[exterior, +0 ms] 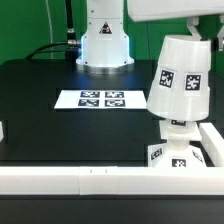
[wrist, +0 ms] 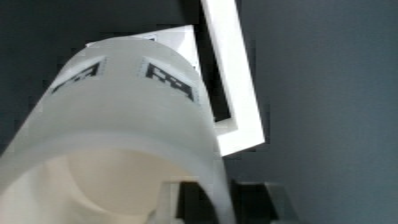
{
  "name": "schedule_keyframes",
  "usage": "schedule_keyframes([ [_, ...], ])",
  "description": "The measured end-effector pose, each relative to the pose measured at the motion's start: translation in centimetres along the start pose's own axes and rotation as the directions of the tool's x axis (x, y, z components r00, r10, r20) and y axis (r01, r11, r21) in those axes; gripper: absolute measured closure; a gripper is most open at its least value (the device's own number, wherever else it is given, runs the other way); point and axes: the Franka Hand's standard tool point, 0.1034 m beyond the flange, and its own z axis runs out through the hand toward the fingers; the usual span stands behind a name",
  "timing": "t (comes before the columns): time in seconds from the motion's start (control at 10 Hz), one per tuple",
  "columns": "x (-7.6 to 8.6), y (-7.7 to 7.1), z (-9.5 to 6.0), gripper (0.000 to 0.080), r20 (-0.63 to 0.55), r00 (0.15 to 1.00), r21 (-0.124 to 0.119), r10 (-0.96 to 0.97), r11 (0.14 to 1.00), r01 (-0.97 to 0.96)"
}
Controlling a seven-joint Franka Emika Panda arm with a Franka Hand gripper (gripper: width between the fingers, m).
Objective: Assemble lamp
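- The shade (exterior: 178, 80) is up in the air at the exterior view's right, tilted. Its long axis leans, with the narrow end up toward the arm and the wide mouth down over the bulb (exterior: 178, 127).
- Bulb looks already seated on the base (exterior: 180, 157), which sits in the corner of the white frame (exterior: 100, 180).
- So we reckon we're on the last step, getting the shade on.
- Next we'd need to open the gripper and let the shade drop on.
- The gripper (wrist: 210, 200) seems to be clamped on the shade's wall in the wrist view, though the fingers are partly hidden.
- The marker board (exterior: 92, 99) lies flat on the black table (exterior: 40, 120), well apart.
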Motion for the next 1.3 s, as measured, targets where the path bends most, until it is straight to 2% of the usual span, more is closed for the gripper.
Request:
schedule_keyframes([
  [0.3, 0.2, -0.1, 0.1, 0.0755, 0.000, 1.000, 0.000, 0.000, 1.000, 0.000],
  [0.4, 0.3, 0.0, 0.1, 0.0681, 0.000, 1.000, -0.001, 0.001, 1.000, -0.001],
  [0.5, 0.3, 0.1, -0.1, 0.0681, -0.001, 1.000, 0.000, 0.003, 1.000, -0.003],
  [0.6, 0.3, 0.2, -0.4, 0.0520, -0.001, 1.000, 0.001, 0.004, 1.000, -0.004],
  [0.7, 0.3, 0.3, -0.7, 0.0520, -0.003, 1.000, 0.003, 0.006, 1.000, -0.006],
  [0.9, -0.1, 0.4, -1.7, 0.0172, 0.001, 1.000, 0.004, 0.012, 1.000, -0.012],
  [1.0, -0.4, 0.3, -2.4, 0.0122, 0.002, 0.999, 0.005, 0.036, 0.999, -0.036],
  [1.1, -1.0, 0.0, -3.2, 0.0122, 0.002, 0.998, 0.007, 0.062, 0.998, -0.062],
  [1.3, -1.6, 0.0, -3.3, 0.0104, 0.002, 0.997, 0.001, 0.078, 0.997, -0.078],
])
